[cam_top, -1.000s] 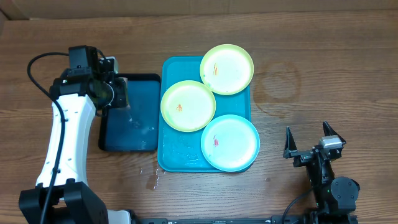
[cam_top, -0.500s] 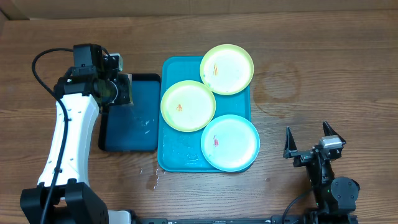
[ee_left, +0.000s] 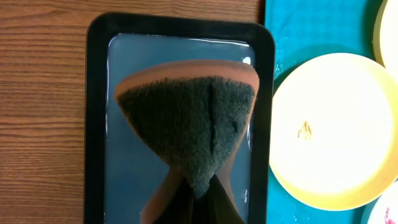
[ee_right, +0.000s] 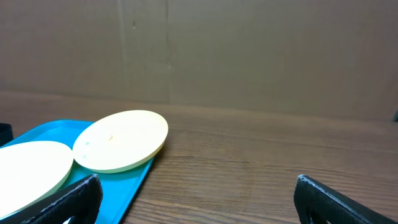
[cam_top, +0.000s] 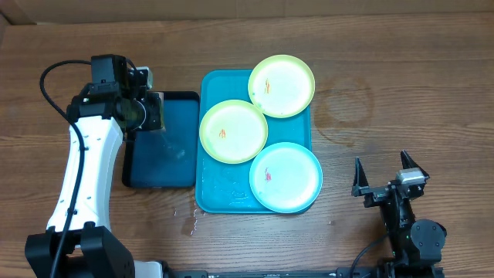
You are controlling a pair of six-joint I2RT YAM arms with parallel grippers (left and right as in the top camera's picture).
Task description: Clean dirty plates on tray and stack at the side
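Three plates lie on the turquoise tray [cam_top: 218, 188]: a lime-green plate [cam_top: 282, 85] at the top right overhanging the rim, a second lime-green plate [cam_top: 233, 130] in the middle, and a light-blue plate [cam_top: 285, 176] at the bottom right. Each has small orange or red smears. My left gripper [cam_top: 151, 112] is shut on a sponge [ee_left: 186, 121] with a dark green scouring face and orange body, held over the dark-blue tray [ee_left: 99, 124]. My right gripper [cam_top: 384, 176] is open and empty above the table right of the turquoise tray.
The dark-blue black-rimmed tray [cam_top: 166, 166] holds water and sits against the turquoise tray's left side. Water drops [cam_top: 187, 220] lie on the wooden table below it. A cardboard wall [ee_right: 249, 50] stands at the far edge.
My left gripper moved slightly right and forward over the dark-blue tray one second ago, then held still. The right arm and the plates have not moved.
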